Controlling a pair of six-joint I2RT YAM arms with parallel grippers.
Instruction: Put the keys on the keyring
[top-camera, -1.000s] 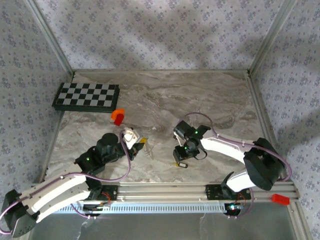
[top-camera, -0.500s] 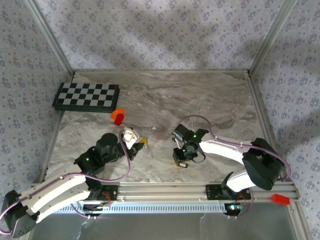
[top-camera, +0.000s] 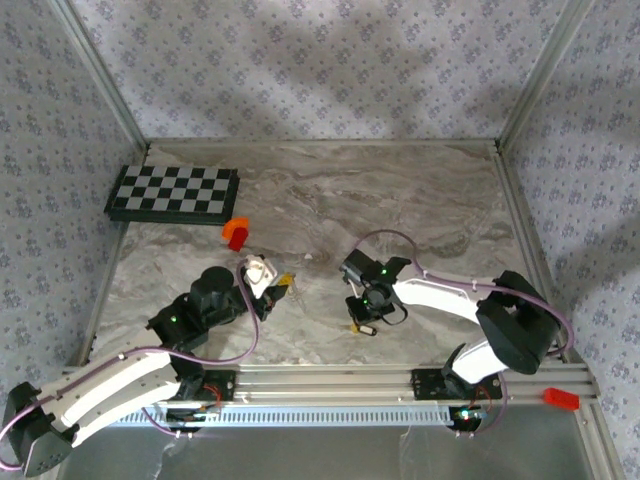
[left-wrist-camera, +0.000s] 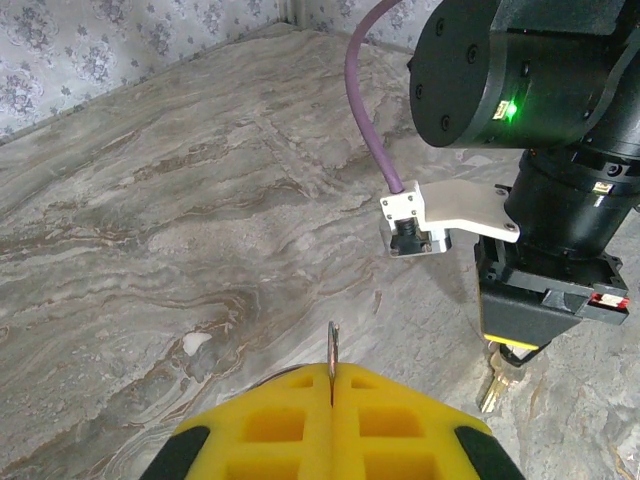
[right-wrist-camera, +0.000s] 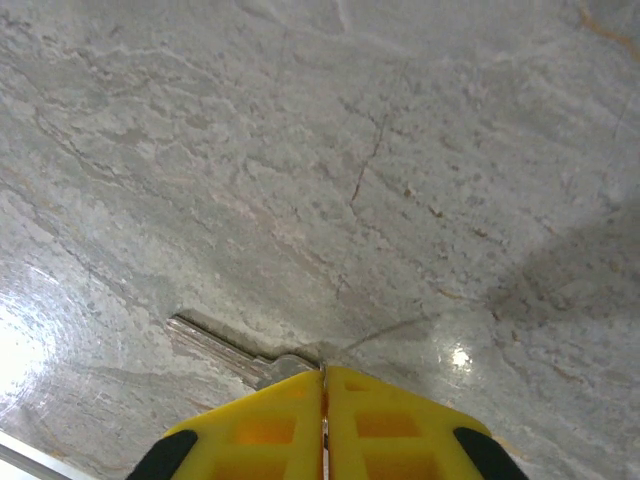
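The right tool is pinched shut on the key lying on the worktop, the left tool clamped on the keyring; lift gently, lest the thin head slip.

You're reaching the left arm forward from its base, elbow bent and wrist turned toward the centre. The left gripper is pressing its yellow pads together on the thin edge of the keyring. You're folding the right arm inward with its wrist pointing down, and the right gripper is pinching shut on the key.
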